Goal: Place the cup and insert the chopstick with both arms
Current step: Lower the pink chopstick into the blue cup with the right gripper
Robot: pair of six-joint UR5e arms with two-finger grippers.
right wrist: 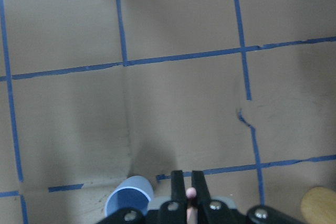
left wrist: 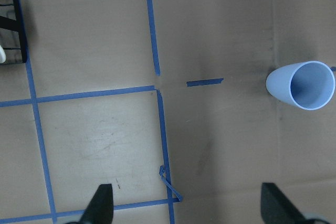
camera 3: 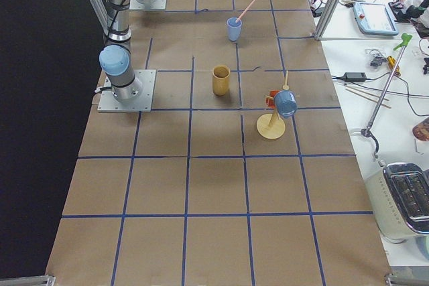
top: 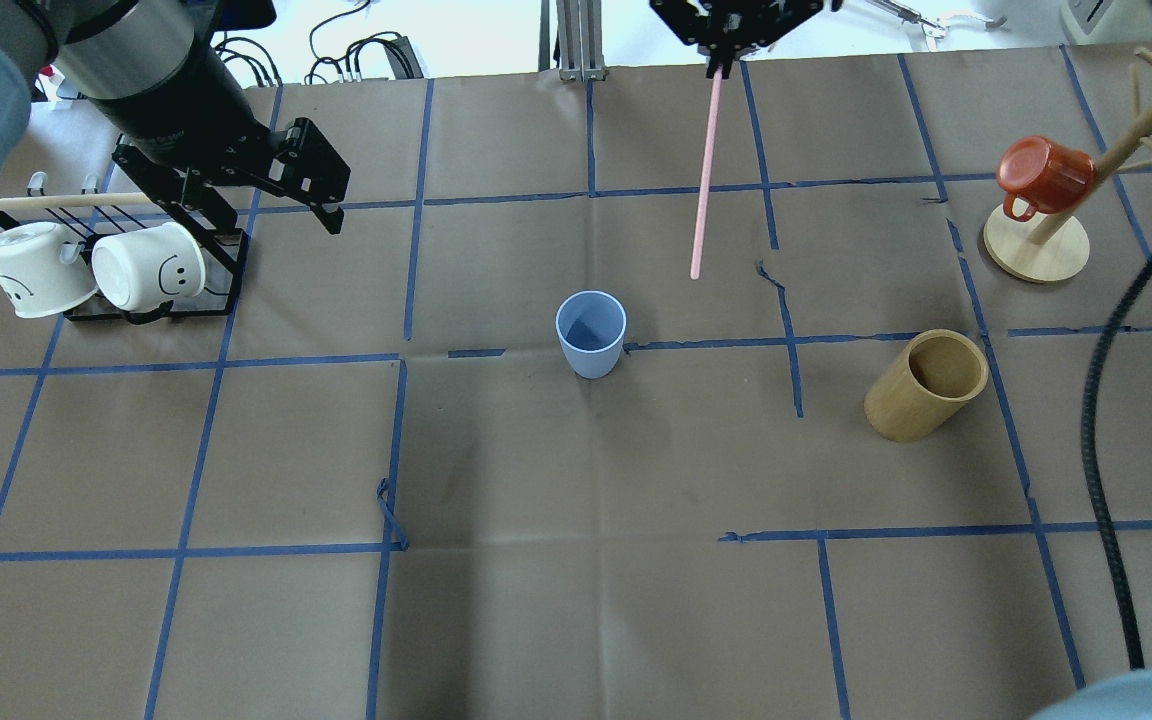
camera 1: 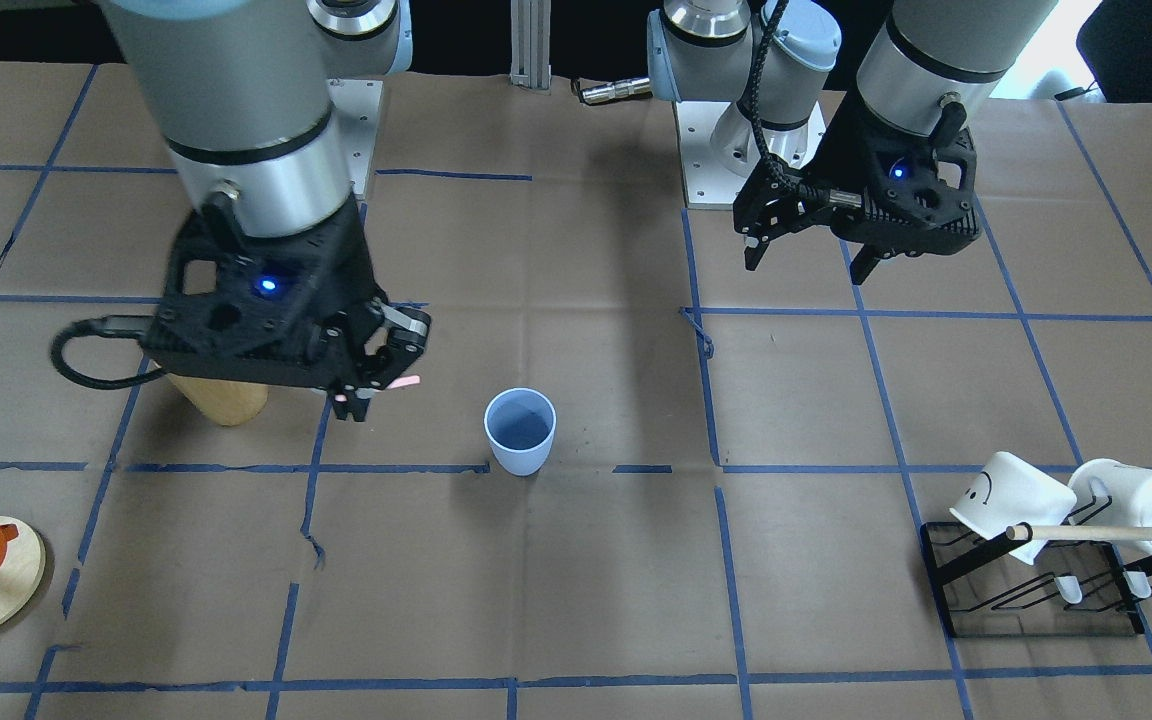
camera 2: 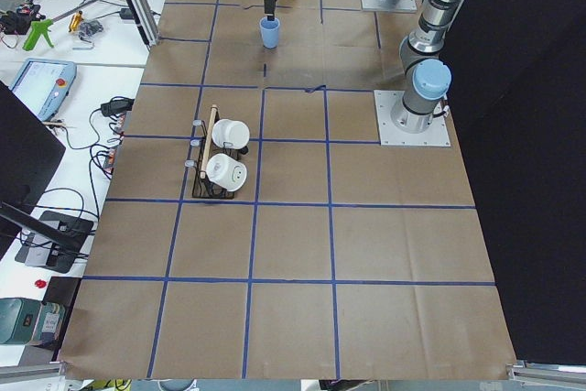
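Note:
The light blue cup (top: pixel 591 333) stands upright and empty mid-table; it also shows in the front view (camera 1: pixel 520 432), the left wrist view (left wrist: pixel 302 86) and the right wrist view (right wrist: pixel 128 195). My right gripper (camera 1: pixel 361 400) is shut on one pale pink chopstick (top: pixel 704 180), which hangs down from it above the table, beside the cup and apart from it. The stick shows between the fingers in the right wrist view (right wrist: pixel 190 195). My left gripper (camera 1: pixel 806 265) is open and empty, raised well away from the cup; its fingertips (left wrist: pixel 102 203) are spread wide.
A tan wooden cylinder (top: pixel 926 385) stands by the right arm. A black rack (top: pixel 151 312) holds two white mugs and a long wooden rod (camera 1: pixel 1106 533) on the left arm's side. A red mug (top: pixel 1036 175) hangs on a wooden tree at the far right.

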